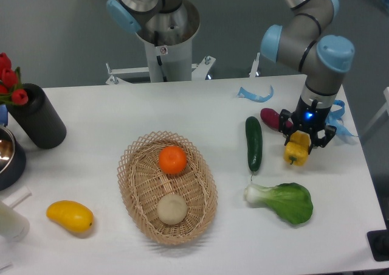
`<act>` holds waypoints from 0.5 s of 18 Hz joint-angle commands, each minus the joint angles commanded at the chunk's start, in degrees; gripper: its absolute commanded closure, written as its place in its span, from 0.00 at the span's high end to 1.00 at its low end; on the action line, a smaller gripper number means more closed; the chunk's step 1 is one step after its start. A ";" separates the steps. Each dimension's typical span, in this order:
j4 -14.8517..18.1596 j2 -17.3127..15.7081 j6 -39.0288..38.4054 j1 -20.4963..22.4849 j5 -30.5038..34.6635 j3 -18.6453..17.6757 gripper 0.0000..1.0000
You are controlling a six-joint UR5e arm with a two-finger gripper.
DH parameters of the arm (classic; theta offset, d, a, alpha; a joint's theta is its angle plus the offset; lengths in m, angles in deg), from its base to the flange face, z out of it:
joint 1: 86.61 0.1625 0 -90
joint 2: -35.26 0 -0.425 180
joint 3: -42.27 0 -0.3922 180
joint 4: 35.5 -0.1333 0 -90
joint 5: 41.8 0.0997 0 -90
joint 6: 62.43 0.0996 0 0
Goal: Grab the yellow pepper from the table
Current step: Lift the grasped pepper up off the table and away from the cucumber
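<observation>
The yellow pepper [296, 151] hangs under my gripper [306, 139] at the right side of the white table [121, 117]. The black fingers are shut on its upper part, and its lower lobes show below them. The pepper looks lifted slightly off the tabletop, to the right of the cucumber [253, 143].
A bok choy [282, 201] lies below the pepper. A purple vegetable [271, 117] and blue strips [255, 95] lie behind. A wicker basket [137, 193] holds an orange [172, 159] and a pale round item. A mango-like fruit [70, 216], black vase [36, 116] and bowl stand left.
</observation>
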 joint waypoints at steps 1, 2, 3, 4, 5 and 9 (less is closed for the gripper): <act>0.00 -0.09 -1.14 -0.09 -1.23 1.14 0.41; 0.00 -0.26 -2.37 -0.17 -2.46 2.11 0.41; 0.00 -0.70 -3.08 -0.18 -3.17 2.99 0.41; 0.00 -1.40 -3.00 -0.09 -3.70 3.69 0.41; -0.09 -1.84 -3.09 0.09 -4.23 4.05 0.41; -0.09 -2.20 -3.96 0.09 -10.11 7.47 0.41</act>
